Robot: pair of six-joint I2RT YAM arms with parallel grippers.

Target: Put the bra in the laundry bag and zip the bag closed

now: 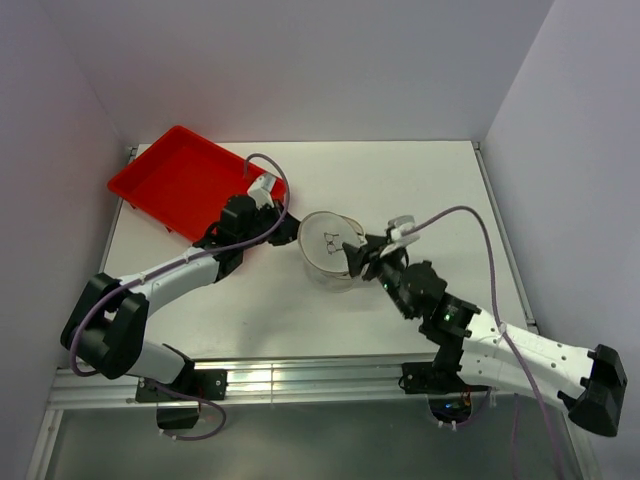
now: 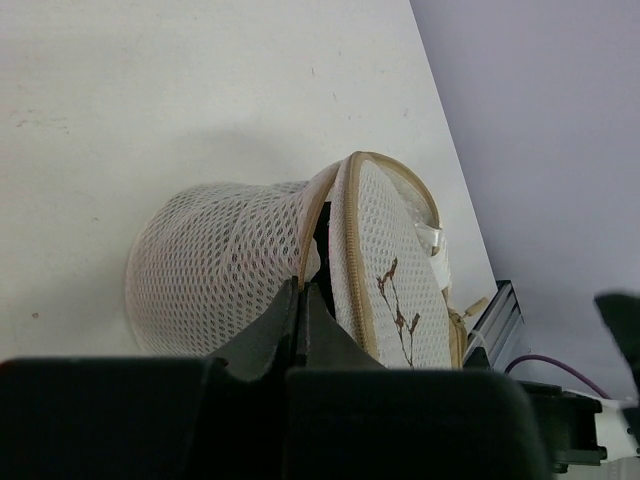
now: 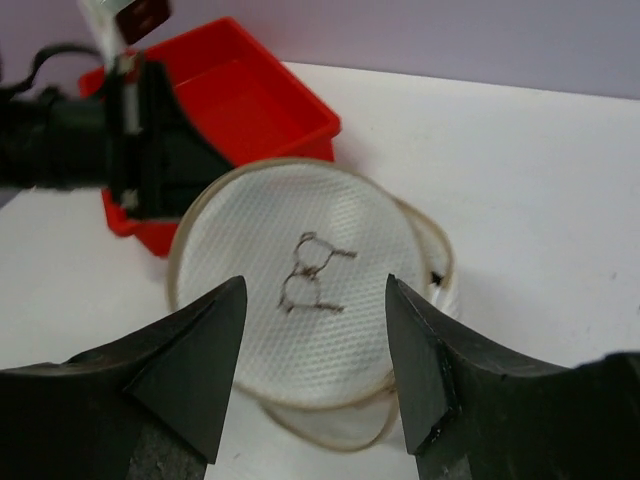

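The laundry bag [image 1: 328,250] is a round white mesh pouch with beige rims, standing upright mid-table. Its flat face with the glasses-shaped mark [image 3: 312,272] faces my right gripper. The face stands slightly apart from the mesh body [image 2: 220,260], with a dark gap between them. My left gripper [image 1: 291,232] is shut on the beige rim at that gap [image 2: 302,288]. My right gripper [image 1: 357,256] is open and empty, its jaws spread just in front of the bag's face [image 3: 255,235]. The bra is hidden; no pink fabric shows in any view.
A red plastic tray [image 1: 180,175] sits at the back left, just behind the left gripper, and shows in the right wrist view [image 3: 240,90]. Grey walls close in the table at the back and both sides. The right arm's purple cable [image 1: 470,215] arcs over the table's right part.
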